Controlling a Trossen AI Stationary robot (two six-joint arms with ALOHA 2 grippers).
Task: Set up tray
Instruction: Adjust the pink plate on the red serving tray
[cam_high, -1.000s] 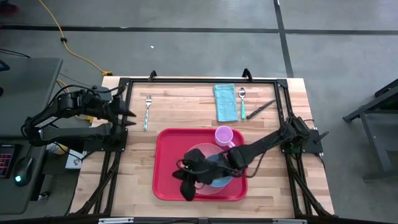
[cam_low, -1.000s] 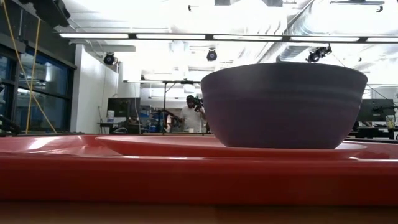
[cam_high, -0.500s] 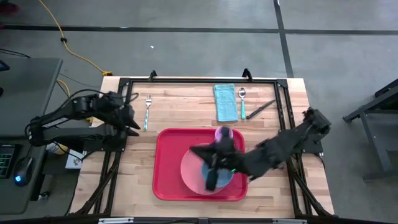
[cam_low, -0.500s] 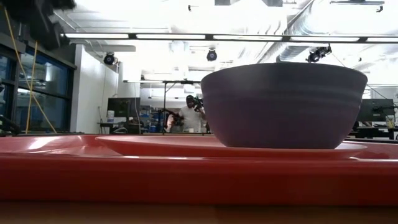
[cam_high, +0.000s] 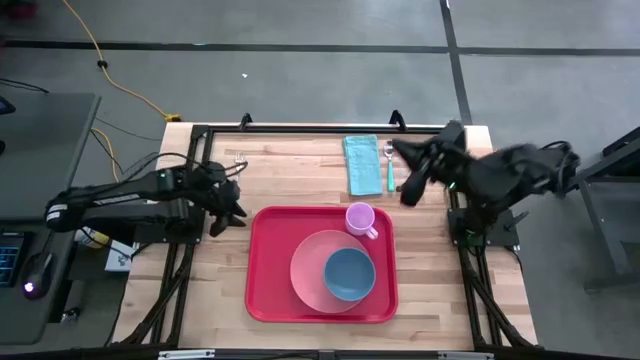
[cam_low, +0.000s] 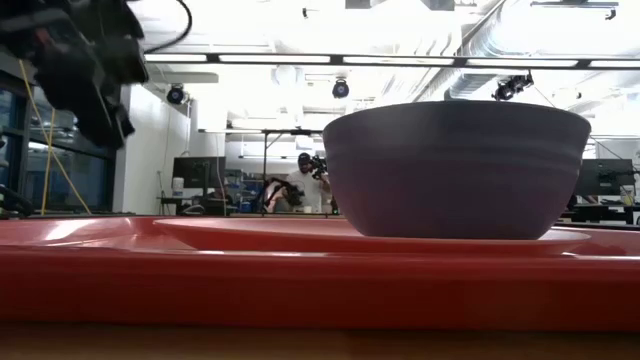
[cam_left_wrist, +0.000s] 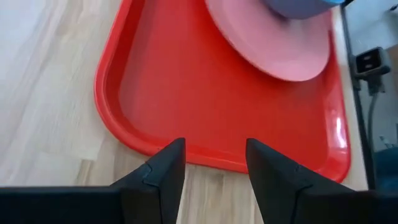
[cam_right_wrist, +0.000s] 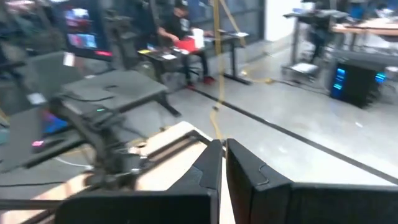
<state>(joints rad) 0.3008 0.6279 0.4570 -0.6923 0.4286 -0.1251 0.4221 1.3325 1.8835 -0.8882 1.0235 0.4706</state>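
The red tray lies on the wooden table near its front edge. On it rest a pink plate with a blue bowl on the plate, and a pink cup at the tray's far side. My left gripper is open and empty just left of the tray's far left corner; in the left wrist view its fingers stand before the tray's rim. My right gripper is shut and empty above the table's far right part, with its fingers pointing out into the room.
A teal napkin and a spoon lie at the far right. A fork lies at the far left, partly under my left arm. The low view shows the bowl on the plate and a person far behind.
My right gripper has left the tray's near left part, crossed over the plate and bowl, risen and swung to the table's far right. My left gripper has gone toward the tray, right and nearer. Bowl, plate and tray have stayed in place.
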